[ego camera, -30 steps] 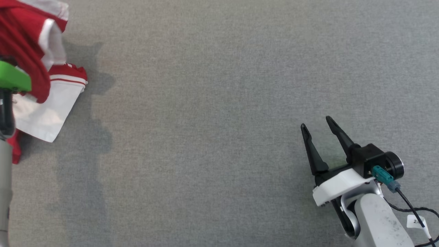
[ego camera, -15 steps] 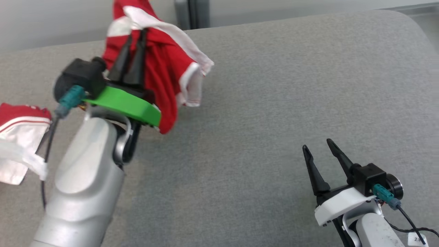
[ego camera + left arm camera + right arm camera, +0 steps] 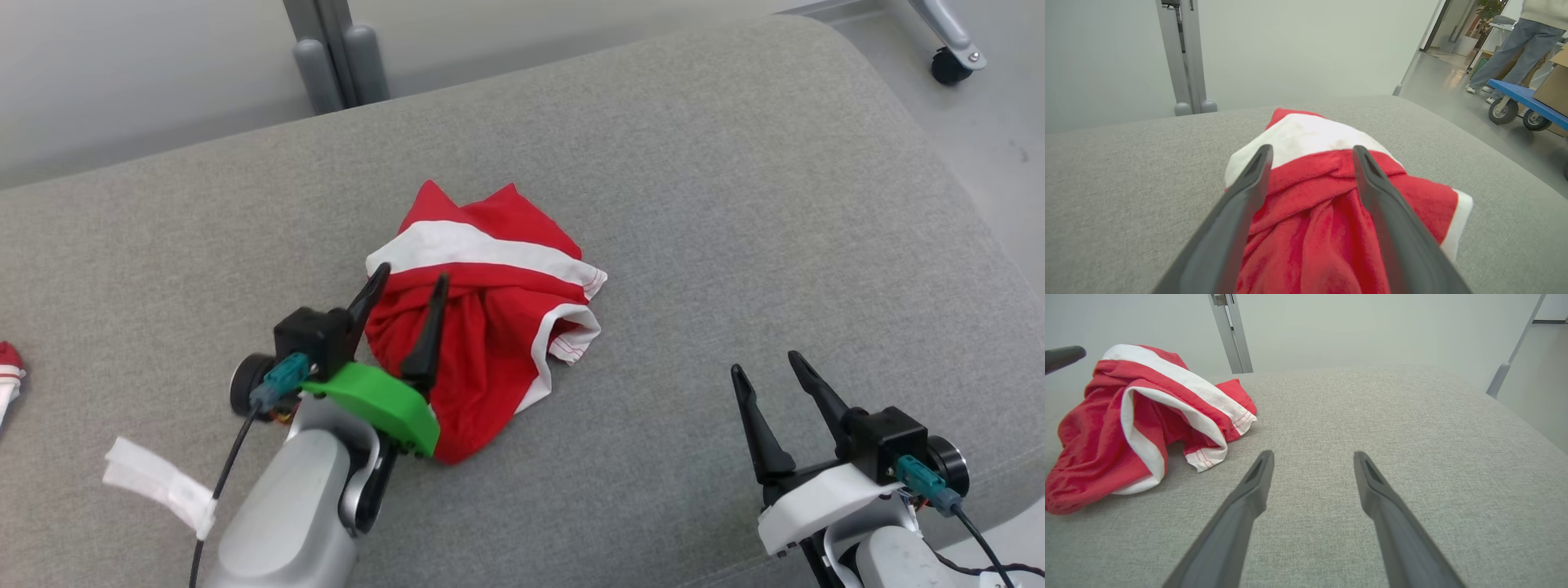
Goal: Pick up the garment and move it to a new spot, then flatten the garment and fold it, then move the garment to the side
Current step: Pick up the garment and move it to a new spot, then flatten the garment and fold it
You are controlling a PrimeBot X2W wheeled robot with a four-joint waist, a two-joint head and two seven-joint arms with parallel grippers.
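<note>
On the surface [image 3: 735, 204], both jaws stood open, but left fingers [image 3: 428, 328] over the bunched garment [image 3: 498, 327] could snag it when withdrawn.

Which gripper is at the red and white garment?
The left gripper, with the green mount: open, it sits over the crumpled garment. The right gripper is open over bare grey surface.

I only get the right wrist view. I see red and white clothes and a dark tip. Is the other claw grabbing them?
Observer: No. The left claw is open, its fingers spread over the crumpled garment lying on the grey cushion.
Operator: Any more clothes?
Observer: Yes, another red and white piece peeks in at the head view's left edge.
Operator: Anybody nearby?
Observer: The left wrist view shows a person's legs beside a blue cart.
</note>
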